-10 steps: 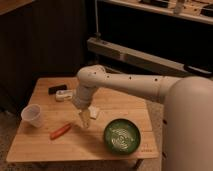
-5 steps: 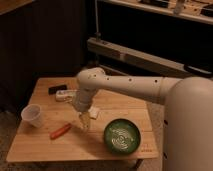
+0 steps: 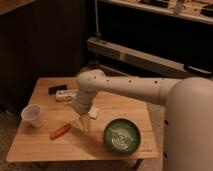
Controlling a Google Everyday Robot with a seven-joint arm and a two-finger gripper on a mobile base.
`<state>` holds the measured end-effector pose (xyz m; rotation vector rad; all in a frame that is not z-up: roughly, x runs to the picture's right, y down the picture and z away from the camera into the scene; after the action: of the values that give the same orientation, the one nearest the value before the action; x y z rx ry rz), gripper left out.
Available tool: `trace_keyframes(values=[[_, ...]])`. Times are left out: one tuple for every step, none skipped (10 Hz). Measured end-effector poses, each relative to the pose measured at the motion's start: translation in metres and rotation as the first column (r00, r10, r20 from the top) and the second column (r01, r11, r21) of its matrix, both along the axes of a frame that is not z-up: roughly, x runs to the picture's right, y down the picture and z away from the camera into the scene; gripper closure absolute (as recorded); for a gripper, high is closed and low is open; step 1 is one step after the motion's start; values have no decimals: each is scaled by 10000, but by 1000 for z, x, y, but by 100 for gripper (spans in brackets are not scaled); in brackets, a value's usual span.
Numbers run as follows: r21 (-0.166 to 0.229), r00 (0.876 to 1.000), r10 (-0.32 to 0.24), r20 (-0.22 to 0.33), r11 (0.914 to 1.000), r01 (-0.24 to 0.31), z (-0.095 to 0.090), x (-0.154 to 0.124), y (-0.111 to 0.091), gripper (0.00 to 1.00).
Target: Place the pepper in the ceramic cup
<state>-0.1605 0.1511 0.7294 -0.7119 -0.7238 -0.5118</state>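
The red-orange pepper point(image 3: 60, 131) lies flat on the wooden table point(image 3: 45, 147), left of centre near the front. The small white ceramic cup point(image 3: 32, 115) stands upright at the table's left edge, a short way left of and behind the pepper. My gripper point(image 3: 82, 121) hangs from the white arm, pointing down over the table just right of the pepper, well above the surface and apart from it. It holds nothing that I can see.
A wide green patterned bowl point(image 3: 122, 135) sits at the front right of the table. A black object point(image 3: 56, 90) and a white object point(image 3: 66, 94) lie at the back left. A dark shelf unit point(image 3: 150, 55) stands behind the table.
The gripper has barely moved. The pepper, cup and bowl have not moved.
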Motion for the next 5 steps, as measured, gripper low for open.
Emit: trace_keyframes(values=[[-22, 10000, -22, 34, 10000, 22, 0, 0, 1, 0], [-58, 9999, -62, 91, 10000, 63, 0, 0, 3, 0], [-86, 9999, -91, 128, 9999, 92, 0, -1, 4, 0], [-112, 9998, -133, 172, 9998, 134, 0, -1, 5, 0], [-139, 9997, -127, 194, 9998, 130, -1, -1, 6, 0]])
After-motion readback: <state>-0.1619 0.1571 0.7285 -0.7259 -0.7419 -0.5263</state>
